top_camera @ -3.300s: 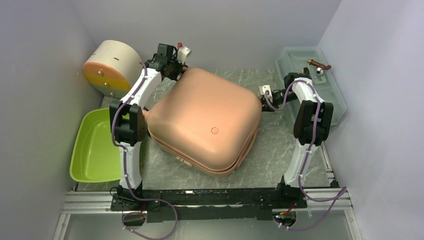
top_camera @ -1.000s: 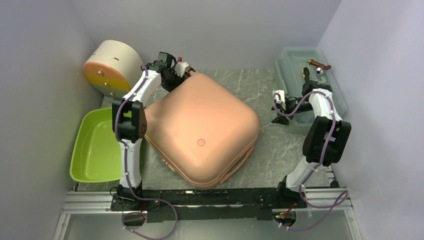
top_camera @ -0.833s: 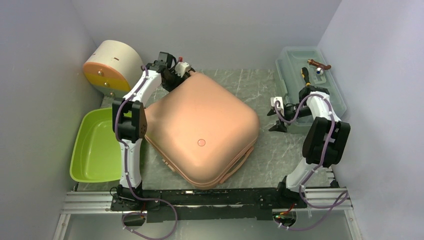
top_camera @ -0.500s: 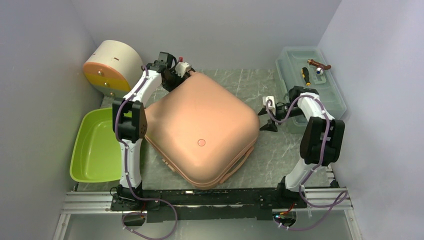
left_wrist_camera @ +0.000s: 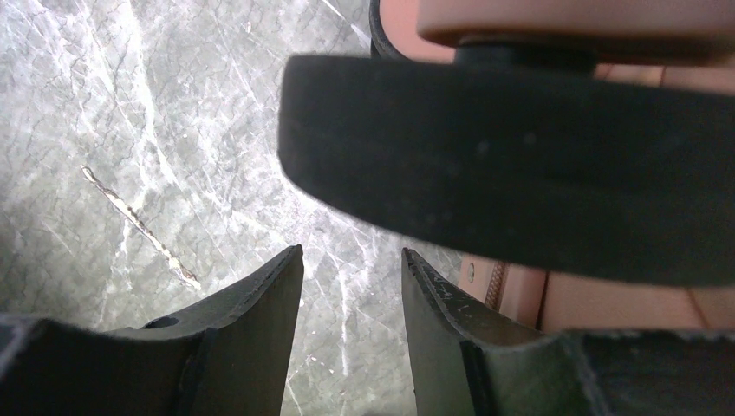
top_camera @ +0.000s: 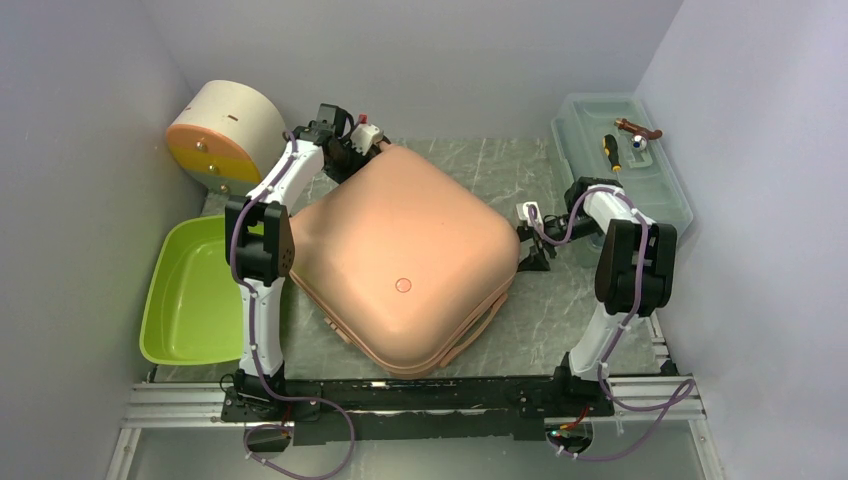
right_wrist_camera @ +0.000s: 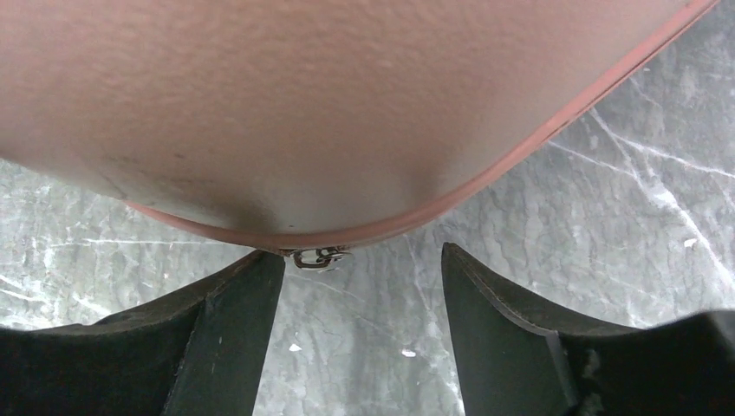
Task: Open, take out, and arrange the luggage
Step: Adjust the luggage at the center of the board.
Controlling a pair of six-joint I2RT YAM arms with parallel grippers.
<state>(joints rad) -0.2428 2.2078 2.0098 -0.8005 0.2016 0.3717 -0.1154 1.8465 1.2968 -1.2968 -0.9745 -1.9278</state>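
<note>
The salmon-pink luggage (top_camera: 400, 255) lies closed and flat in the middle of the marble table, turned diamond-wise. My left gripper (top_camera: 352, 150) sits at its far left corner. In the left wrist view that gripper (left_wrist_camera: 350, 251) is open over bare marble, with a black luggage wheel (left_wrist_camera: 520, 165) just ahead of the fingers. My right gripper (top_camera: 526, 240) is at the luggage's right corner. Seen from the right wrist, this gripper (right_wrist_camera: 361, 251) is open, the pink shell (right_wrist_camera: 347, 104) fills the top, and a small metal zipper pull (right_wrist_camera: 319, 256) hangs by the left fingertip.
A cream half-round box with an orange face (top_camera: 222, 130) stands at the back left. A lime-green tub (top_camera: 190, 290) lies at the left. A translucent toolbox (top_camera: 625, 165) at the back right carries a screwdriver (top_camera: 607, 150) and small items. Walls close in on three sides.
My right arm has come back to the luggage's right corner, slightly nearer the front than before, its jaws still apart. The left gripper has lowered and opened, and the luggage has shifted a little.
</note>
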